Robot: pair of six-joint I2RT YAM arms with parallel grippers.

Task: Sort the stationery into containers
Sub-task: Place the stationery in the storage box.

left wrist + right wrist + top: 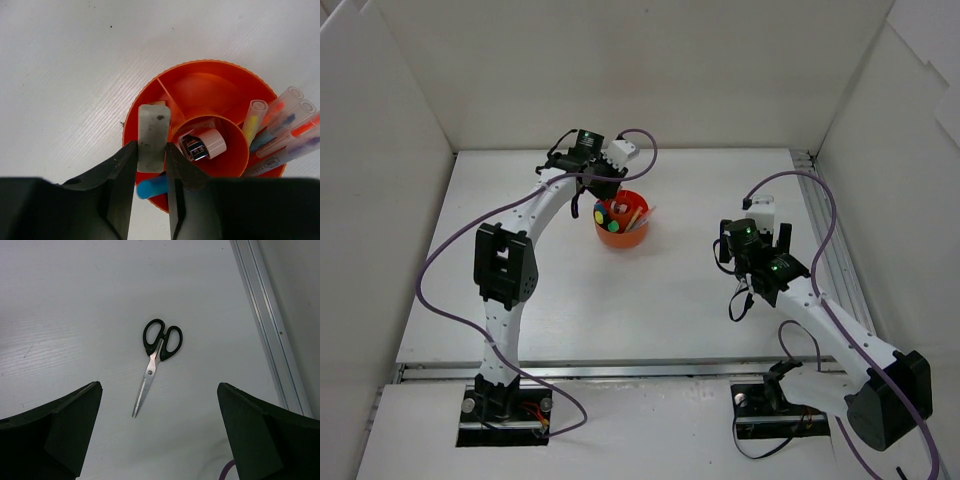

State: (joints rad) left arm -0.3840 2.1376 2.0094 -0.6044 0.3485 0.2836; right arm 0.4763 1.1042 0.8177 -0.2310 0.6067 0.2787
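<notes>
Orange plastic on the left, where my left claw [151, 152] hangs over the round organiser [210, 67], its black fingers [120, 172] clamped on the flat sides of a pale grey eraser [153, 127]. The eraser stands upright above the outer compartment beside the central well; whether its far end touches the divider I cannot tell. It looks light and rubbery, grippy rather than slick, so I judge it should drop cleanly once let go. Inside the well lies a small white piece [206, 143], and clear-capped pens [280, 127] lean in the compartment on the right of the left wrist view.

Further right, my right claw [159, 405] hovers with its jaws wide apart and holding nothing, above the black-handled scissors [157, 357]. They lie closed and flat on the white table [60, 300], blades towards me, well apart from the metal rail [265, 315]. Stiff and thin, with smooth steel blades, they will probably be awkward to lift. The thicker plastic handles, or the spot at the pivot, look like the surest places to pinch
</notes>
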